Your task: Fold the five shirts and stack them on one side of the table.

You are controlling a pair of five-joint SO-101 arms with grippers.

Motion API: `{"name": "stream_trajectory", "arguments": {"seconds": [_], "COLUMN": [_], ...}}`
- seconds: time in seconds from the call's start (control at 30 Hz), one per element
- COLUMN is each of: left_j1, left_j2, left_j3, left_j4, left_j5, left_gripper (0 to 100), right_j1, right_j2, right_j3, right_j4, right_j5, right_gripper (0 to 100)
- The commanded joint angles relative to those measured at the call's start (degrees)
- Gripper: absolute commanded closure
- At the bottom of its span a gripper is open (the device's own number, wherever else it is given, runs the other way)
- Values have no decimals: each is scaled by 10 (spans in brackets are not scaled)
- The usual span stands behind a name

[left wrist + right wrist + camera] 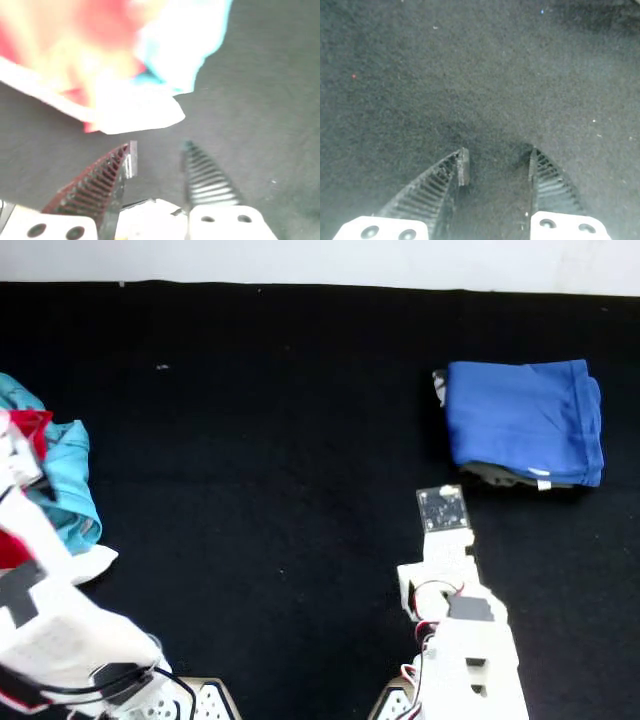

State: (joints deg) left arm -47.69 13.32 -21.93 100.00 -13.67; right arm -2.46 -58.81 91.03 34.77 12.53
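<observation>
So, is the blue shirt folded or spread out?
Folded: the blue shirt is a neat rectangle, lying on a darker garment whose edge shows beneath.

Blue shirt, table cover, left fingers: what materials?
Blue shirt: soft matte knit fabric, probably cotton; folds and hemmed edges show. Table cover: black matte felt-like cloth, speckled with lint. Left fingers: rigid plastic, seemingly; ridged outer faces.

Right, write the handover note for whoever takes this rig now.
Left gripper: open, empty, just short of the white shirt.
Right gripper: open, empty, over bare table.
Done: blue shirt folded, on top of a stack on the right; how many lie under it is unclear.
To do: teal shirt, red shirt and white shirt lie crumpled at the left edge; fold and stack them.
</observation>
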Motion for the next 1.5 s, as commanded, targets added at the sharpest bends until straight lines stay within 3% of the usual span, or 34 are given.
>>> {"name": "stream_trajectory", "arguments": {"seconds": [0.0, 0.13, 0.33, 0.5, 0.77, 0.9, 0.93, 1.17, 1.47], "left_j1": [-73, -102, -80, -55, -36, -46, -46, -41, 42], "left_j2": [-13, -13, -12, -12, -12, -12, -13, -19, -19], "left_j3": [-18, -18, -17, 42, 174, 186, 182, 108, -239], "left_j4": [8, 8, -15, -91, -280, -314, -314, -274, -11], "left_j5": [-34, -67, -66, -66, -66, -66, -66, -63, -62], "left_gripper": [809, 811, 811, 811, 816, 958, 1000, 991, 991], "right_j1": [-5, -5, -5, -5, -5, -5, -5, -5, -5], "right_j2": [-7, -7, -7, -7, -7, -7, -7, -7, -7], "right_j3": [5, 7, 7, 7, 7, 7, 7, 8, 8], "right_j4": [-21, -21, -22, -22, -22, -22, -22, -34, -34], "right_j5": [0, 1, 1, 1, 1, 1, 1, 1, 0], "right_gripper": [803, 803, 803, 803, 803, 803, 803, 803, 803]}}
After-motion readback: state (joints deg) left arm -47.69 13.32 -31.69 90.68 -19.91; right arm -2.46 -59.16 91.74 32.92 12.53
